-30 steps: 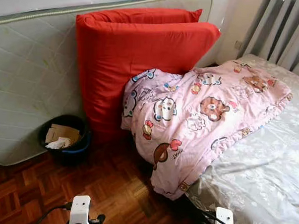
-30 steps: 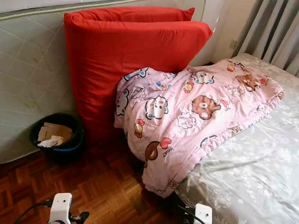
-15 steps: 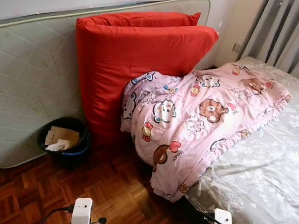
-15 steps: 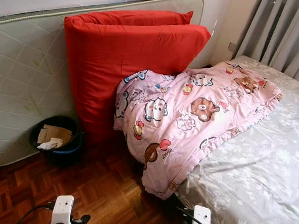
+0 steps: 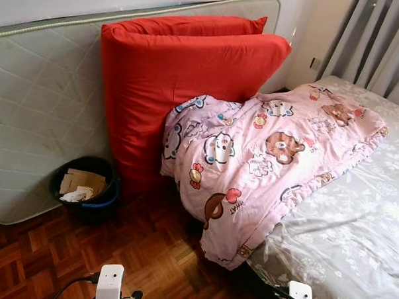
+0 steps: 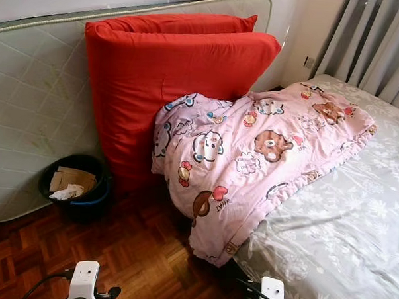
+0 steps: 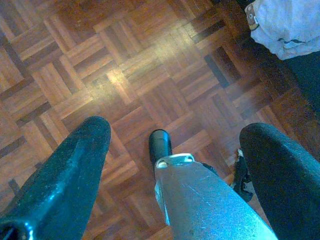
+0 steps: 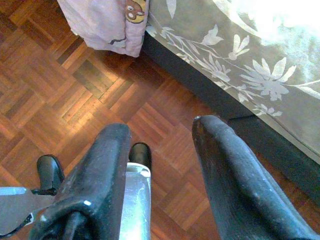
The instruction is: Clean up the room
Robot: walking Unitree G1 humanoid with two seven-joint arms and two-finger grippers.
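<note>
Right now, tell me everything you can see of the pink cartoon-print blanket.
The pink quilted blanket with cartoon bears and animals looks soft and padded, rumpled rather than spread flat. It lies across the near corner of the bed with the grey floral sheet, and one end spills over the edge, hanging above the brown parquet floor. Its upper bunched part leans against the big red cushions propped on the upright pale mattress. Nothing is gripping it.

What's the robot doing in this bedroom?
Nothing is being held yet. The robot stands on the wooden floor facing a pink cartoon blanket that hangs off the bed. Both arms hang low: the left gripper and right gripper are open above the floor. A black bin of scraps sits by the red cushions.
</note>
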